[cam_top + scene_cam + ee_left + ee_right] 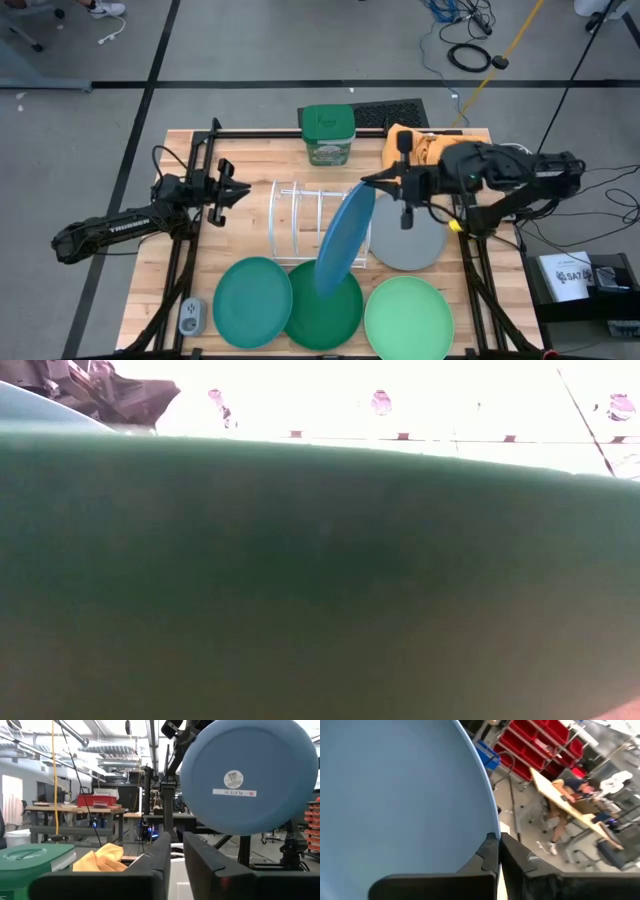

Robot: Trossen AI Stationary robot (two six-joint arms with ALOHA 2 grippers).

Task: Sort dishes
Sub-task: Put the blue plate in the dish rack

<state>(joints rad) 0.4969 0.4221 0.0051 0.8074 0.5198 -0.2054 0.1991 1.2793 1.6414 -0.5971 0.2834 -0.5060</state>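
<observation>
A: High view first: what is the right gripper (pixel 372 183) doing?

B: It is holding the blue plate (pixel 343 240) by its upper rim, jaws clamped on the edge. The plate is hanging on edge, tilted, just beside the white wire dish rack (pixel 300 216) and above the dark green plate (pixel 325 308).

A: And the other dishes?

B: The teal plate (pixel 251 289) is lying flat at the table's near left, the light green plate (pixel 408 315) at the near right, and the dark green one is sitting between them, overlapping the teal. The grey plate (pixel 408 240) is lying behind the light green one, under the right arm.

A: Is the left gripper (pixel 232 192) working?

B: No, it is hovering left of the rack, well apart from the plates. In the left wrist view its jaws are standing close together with a narrow gap, gripping nothing.

A: Anything else on the wooden table (pixel 190 150)?

B: A green lidded tub (pixel 327 134) and an orange cloth (pixel 418 146) are sitting at the far edge.
</observation>
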